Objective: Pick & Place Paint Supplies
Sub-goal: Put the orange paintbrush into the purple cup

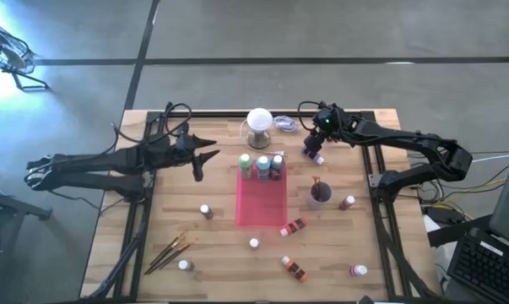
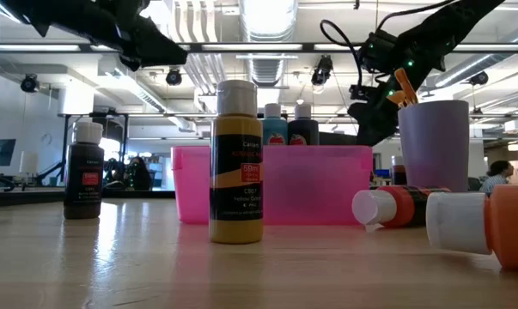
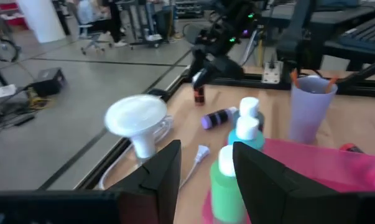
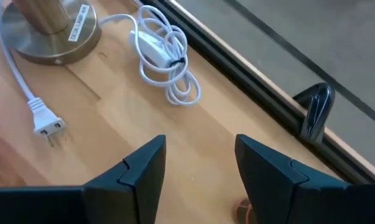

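While I watch from the overhead camera, I count three bottles standing in the pink tray (image 1: 261, 207): a green bottle (image 1: 246, 163), a teal bottle (image 1: 262, 165) and a dark bottle (image 1: 277, 165), all packed at the tray's far end, toward the white lamp (image 1: 259, 123). A lilac cup (image 1: 320, 193) stands just beside the tray on its right with a brush handle or two poking out.

By my reckoning the task is less than half done. Well apart from the tray, bottles are scattered over the table (image 1: 212, 253): a brown bottle (image 1: 206, 211) stands to the tray's left, a white-capped bottle (image 1: 254, 244) stands near its front end, an orange-and-dark bottle (image 1: 295, 226) lies just off its front right corner, another orange bottle (image 1: 294, 268) lies farther forward, a pink bottle (image 1: 358, 270) lies near the table's front right, and a reddish bottle (image 1: 347, 203) stands beyond the cup. Some loose brushes (image 1: 168, 251) lie at the front left.

My right tool (image 1: 315, 150) hangs low over a purple bottle (image 3: 219, 117) lying behind the tray's right side, near the lamp. Its fingers stand apart and its wrist camera shows nothing between them, so I judge it holds nothing.

My left tool (image 1: 205, 158) hovers left of the tray's far end, fingers partly spread, gap empty, pointing at the green bottle.
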Robot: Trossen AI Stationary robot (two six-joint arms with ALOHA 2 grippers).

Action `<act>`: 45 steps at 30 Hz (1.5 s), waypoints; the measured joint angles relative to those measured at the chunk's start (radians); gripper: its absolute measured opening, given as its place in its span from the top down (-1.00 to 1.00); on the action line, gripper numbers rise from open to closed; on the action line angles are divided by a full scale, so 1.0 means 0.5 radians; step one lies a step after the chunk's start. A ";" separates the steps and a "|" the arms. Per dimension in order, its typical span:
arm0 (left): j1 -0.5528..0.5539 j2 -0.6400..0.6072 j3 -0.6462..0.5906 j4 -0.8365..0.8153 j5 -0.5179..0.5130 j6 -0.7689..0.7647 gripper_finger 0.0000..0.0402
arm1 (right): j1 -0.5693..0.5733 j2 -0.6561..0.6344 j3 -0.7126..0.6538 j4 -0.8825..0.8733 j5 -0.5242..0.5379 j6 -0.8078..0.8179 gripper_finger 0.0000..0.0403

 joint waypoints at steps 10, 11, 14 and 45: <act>-0.002 -0.134 0.011 -0.237 0.163 -0.279 0.25 | 0.000 0.000 -0.001 0.137 -0.002 0.003 0.03; -0.003 -0.141 0.053 -0.325 0.259 -0.325 0.25 | 0.000 0.000 -0.001 0.171 -0.004 -0.012 0.05; -0.058 -0.135 0.216 -0.660 0.460 -0.514 0.25 | 0.000 0.000 -0.001 0.265 -0.006 -0.040 0.09; -1.347 0.703 0.937 -2.410 0.080 -2.685 0.54 | 0.002 -0.001 -0.023 0.441 -0.008 -0.228 0.41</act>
